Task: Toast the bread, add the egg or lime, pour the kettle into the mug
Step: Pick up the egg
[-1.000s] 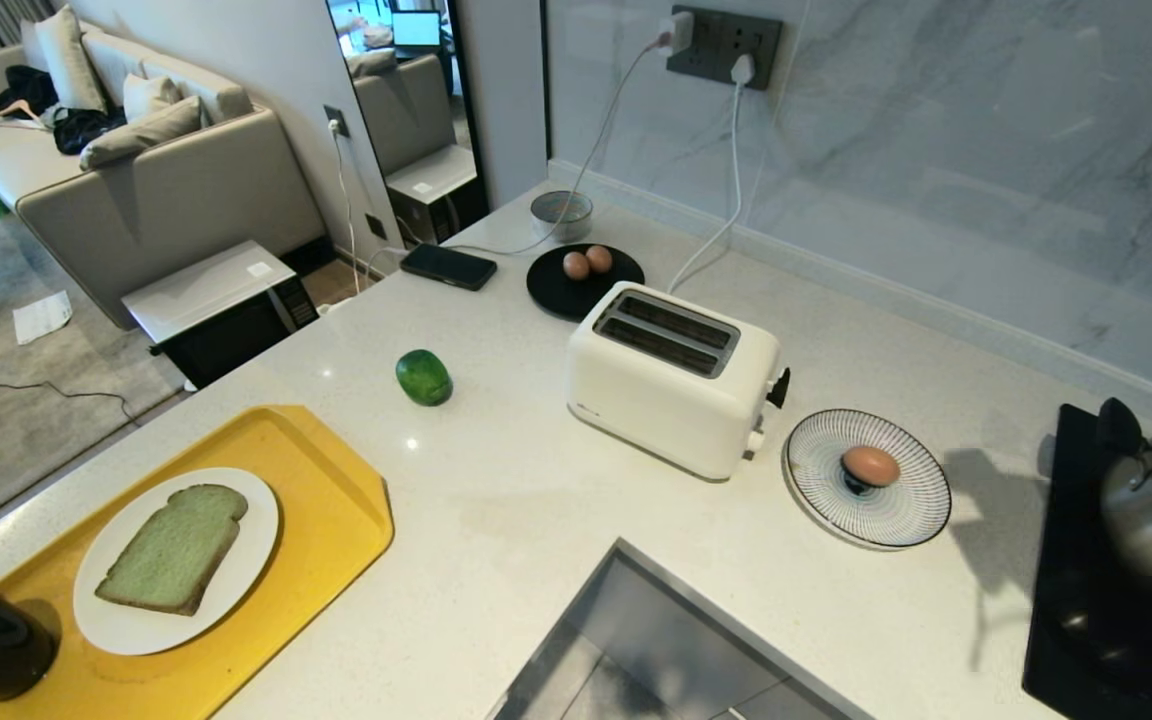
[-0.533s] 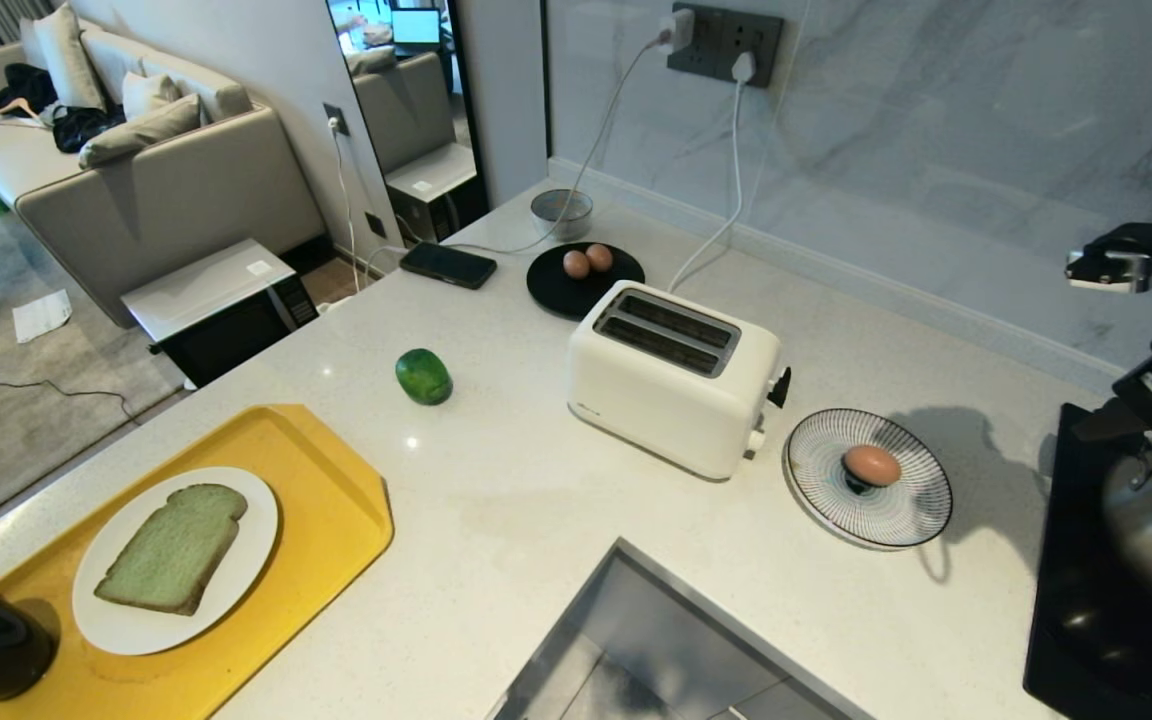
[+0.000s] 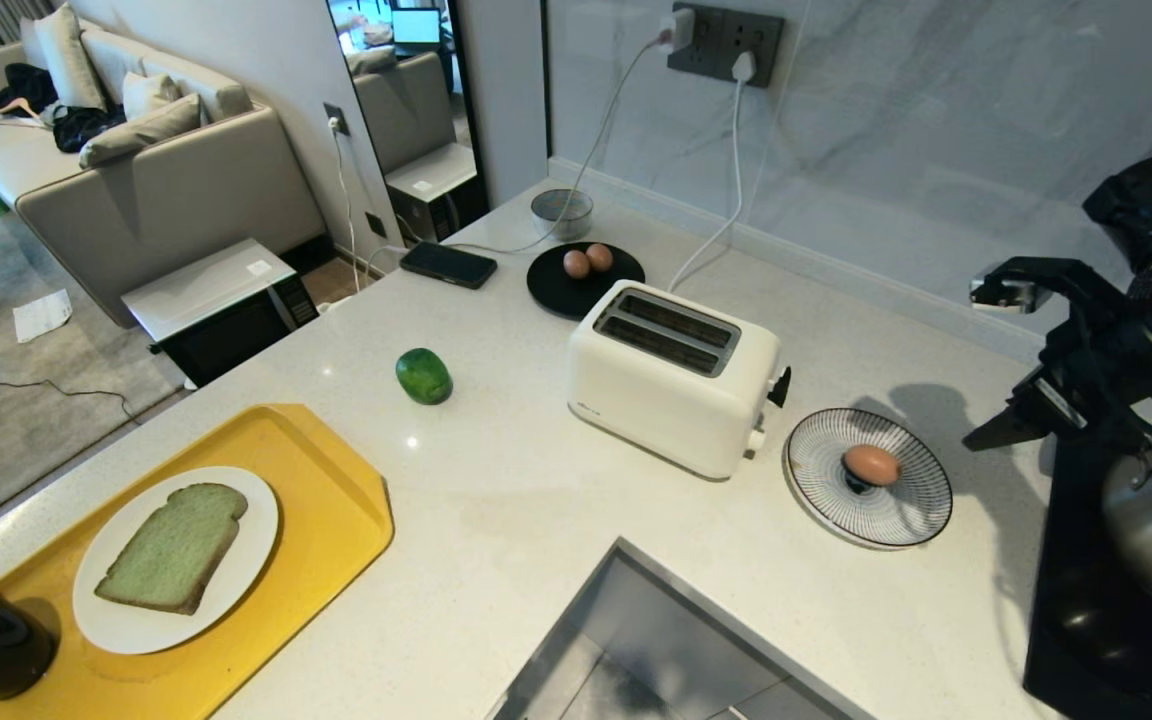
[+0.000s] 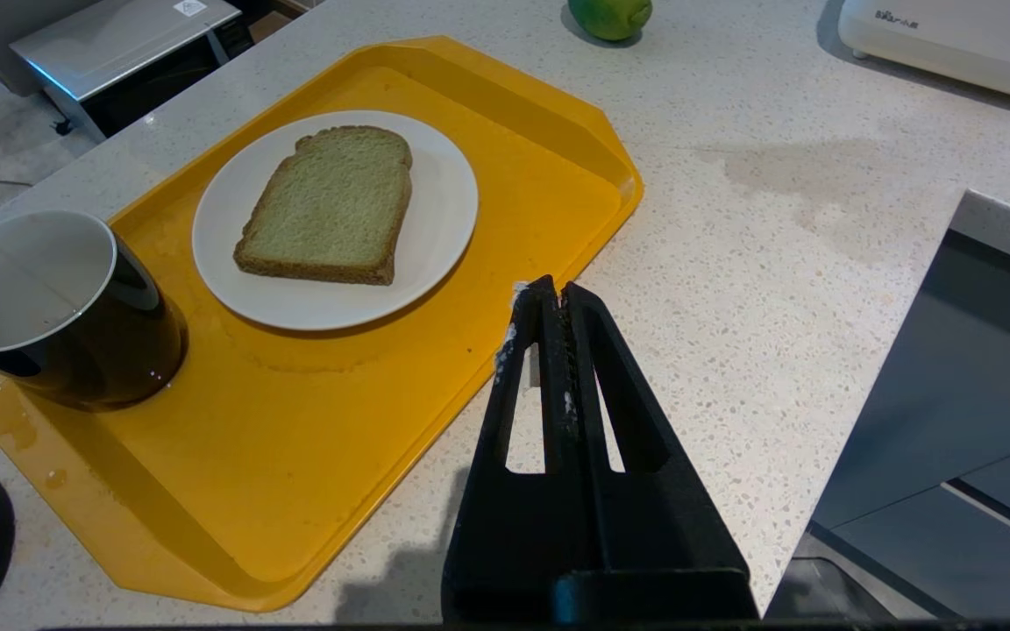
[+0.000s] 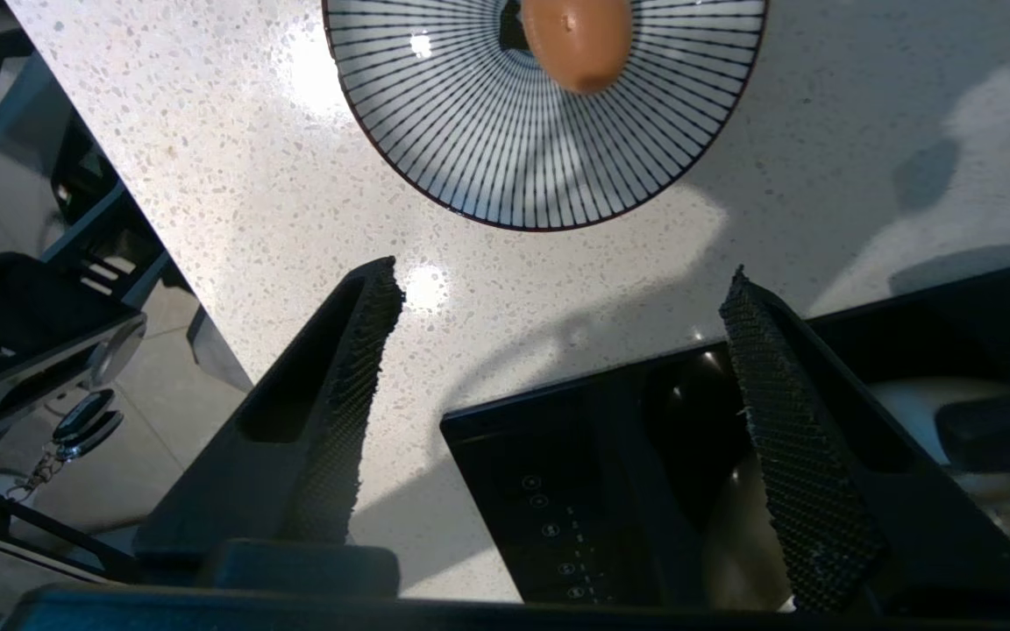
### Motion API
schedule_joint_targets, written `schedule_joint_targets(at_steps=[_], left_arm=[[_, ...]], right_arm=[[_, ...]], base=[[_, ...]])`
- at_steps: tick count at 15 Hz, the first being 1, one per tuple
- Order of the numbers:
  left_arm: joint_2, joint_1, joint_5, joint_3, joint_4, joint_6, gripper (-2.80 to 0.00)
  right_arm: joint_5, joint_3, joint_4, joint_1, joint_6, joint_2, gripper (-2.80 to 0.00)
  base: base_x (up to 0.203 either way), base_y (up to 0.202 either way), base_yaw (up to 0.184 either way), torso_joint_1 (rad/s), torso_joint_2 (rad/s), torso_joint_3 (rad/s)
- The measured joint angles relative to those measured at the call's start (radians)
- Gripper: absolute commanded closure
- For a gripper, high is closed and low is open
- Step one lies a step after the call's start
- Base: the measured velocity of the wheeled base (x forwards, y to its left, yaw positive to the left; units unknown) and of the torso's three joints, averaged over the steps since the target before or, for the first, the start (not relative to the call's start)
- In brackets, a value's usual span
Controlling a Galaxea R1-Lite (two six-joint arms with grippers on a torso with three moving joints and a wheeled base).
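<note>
We see the right gripper (image 5: pixel 558 298) with jaws apart, empty, above the bench (image 3: pixel 496 520) between the striped plate (image 3: pixel 911 515) and the hob (image 3: pixel 1066 620). An egg (image 3: pixel 871 465) sits on that plate. Left gripper (image 4: pixel 551 302) has jaws together, hanging by the tray (image 4: pixel 312 456). Bread (image 3: pixel 176 548) lies on the white plate (image 3: pixel 116 625), mug (image 4: pixel 58 307) beside it, lime (image 3: pixel 424 377) near the toaster (image 3: pixel 671 380). No kettle in our views.

Both arms are matte black; each claw (image 5: pixel 558 394) has two wedge-shaped fingers (image 4: pixel 593 412) with cut-out slots and cross-hatched gripping faces.
</note>
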Motion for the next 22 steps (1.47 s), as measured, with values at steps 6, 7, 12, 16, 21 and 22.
schedule_joint_targets(at_steps=[6, 7, 12, 16, 21, 22], left_arm=[[0.000, 0.000, 0.000, 0.000, 0.000, 0.001, 0.00], [0.000, 0.000, 0.000, 0.000, 0.000, 0.001, 0.00], [0.000, 0.000, 0.000, 0.000, 0.000, 0.000, 0.00], [0.000, 0.000, 0.000, 0.000, 0.000, 0.001, 0.00], [0.000, 0.000, 0.000, 0.000, 0.000, 0.000, 0.00], [0.000, 0.000, 0.000, 0.000, 0.000, 0.000, 0.00]], right_arm=[[0.018, -0.004, -0.078, 0.001, -0.127, 0.111, -2.80], [0.020, -0.003, -0.094, 0.002, -0.144, 0.124, -2.80], [0.019, 0.038, -0.241, 0.004, -0.243, 0.190, -2.80], [0.018, 0.087, -0.329, 0.003, -0.280, 0.226, -2.80], [0.014, 0.117, -0.331, 0.007, -0.297, 0.252, -2.80], [0.014, 0.117, -0.333, 0.012, -0.297, 0.259, -2.80]], base=[[0.000, 0.000, 0.000, 0.000, 0.00, 0.000], [0.000, 0.000, 0.000, 0.000, 0.00, 0.000], [0.000, 0.000, 0.000, 0.000, 0.00, 0.000], [0.000, 0.000, 0.000, 0.000, 0.00, 0.000], [0.000, 0.000, 0.000, 0.000, 0.00, 0.000], [0.000, 0.000, 0.000, 0.000, 0.00, 0.000]])
